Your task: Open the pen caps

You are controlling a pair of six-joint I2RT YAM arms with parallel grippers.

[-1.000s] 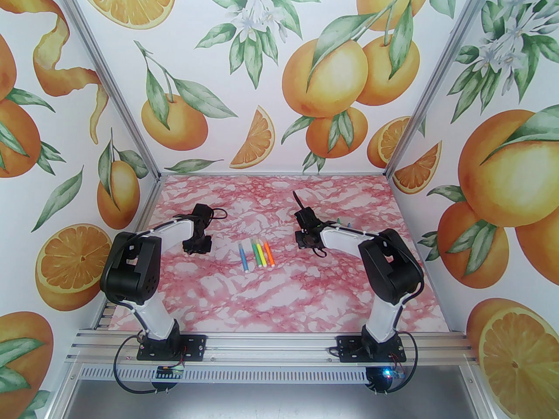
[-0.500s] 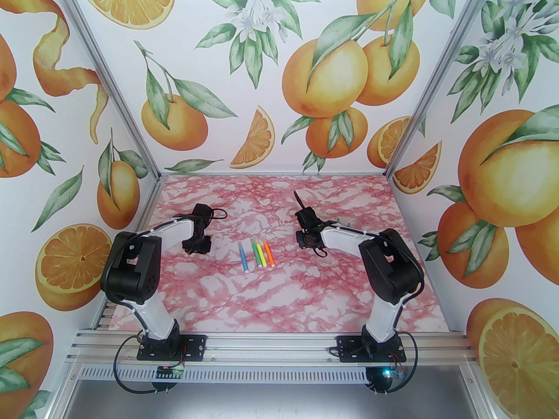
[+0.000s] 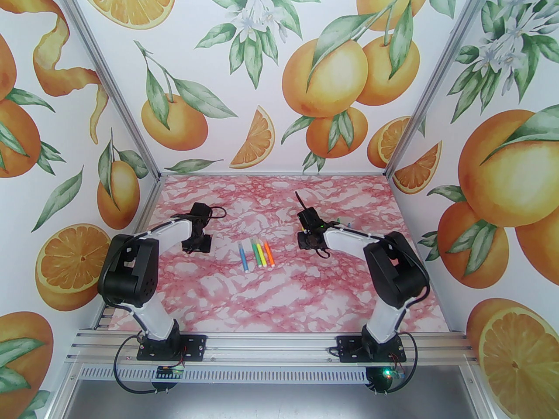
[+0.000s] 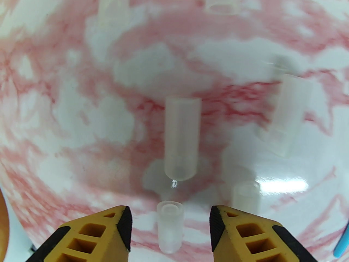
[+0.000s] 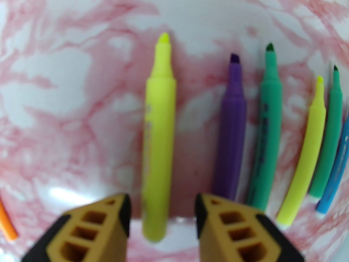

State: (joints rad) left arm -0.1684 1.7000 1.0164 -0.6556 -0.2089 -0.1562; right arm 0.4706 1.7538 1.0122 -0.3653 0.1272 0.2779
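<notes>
Pen caps (image 4: pixel 181 138) are off and scattered on the pink marble table (image 3: pixel 262 303). They're little see-through tubes: one dead centre in the left wrist view, another (image 4: pixel 289 119) tilted at the right, and two more cut off by the top edge. The left end effector (image 4: pixel 170 217) is released, fingers apart at the bottom of the frame, with a small cap (image 4: pixel 169 236) between them touching neither. The right end effector (image 5: pixel 162 203) is spread too, straddling the tail of a bare-tipped yellow pen (image 5: pixel 159 124) without gripping it. A purple pen (image 5: pixel 231 127) and a green pen (image 5: pixel 268 124) lie to its right. From above, four more pens (image 3: pixel 257 255) sit side by side mid-frame.
</notes>
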